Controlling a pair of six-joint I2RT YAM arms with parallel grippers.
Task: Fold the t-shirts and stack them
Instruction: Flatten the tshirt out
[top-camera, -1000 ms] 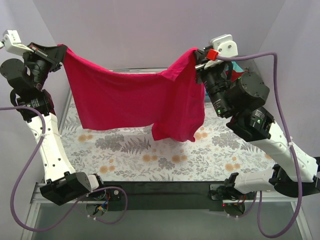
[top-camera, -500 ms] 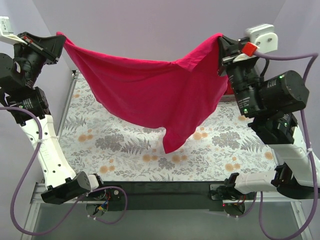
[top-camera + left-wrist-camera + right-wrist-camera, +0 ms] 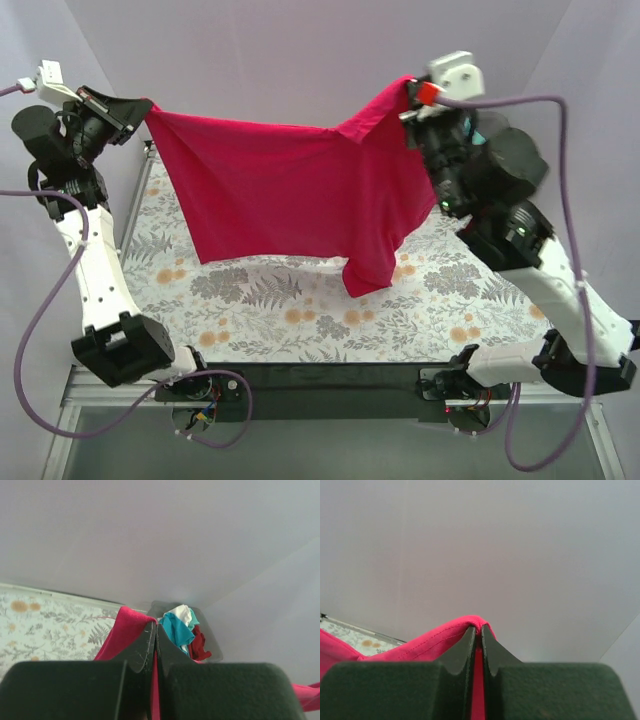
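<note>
The left gripper [image 3: 138,110] is high in the upper left of the top view. It is squeezed tight on 1 corner of the bright pink t-shirt [image 3: 290,195]. In its own wrist view, its 2 dark fingers [image 3: 140,650] press together with a thin strip of pink cloth caught between them. The right gripper [image 3: 408,98] is high in the upper right of the top view and is squeezed tight on another corner of the same shirt. In its wrist view, pink cloth folds over the tips of its 2 closed fingers [image 3: 462,652]. The shirt hangs between the 2 grippers like washing on a line, spread wide across the middle of the top view. Its top edge dips a little, and a floppy flap hangs lowest at the lower right. Under it is the table [image 3: 300,315], covered in leaves and orange flowers. In the left wrist view, just right of the finger tips, 3 more shirts sit in a heap in a see-through bin [image 3: 212,640] by the pale wall. They are a teal t-shirt [image 3: 175,629], a white t-shirt [image 3: 184,614] and a dark red t-shirt [image 3: 201,645].
</note>
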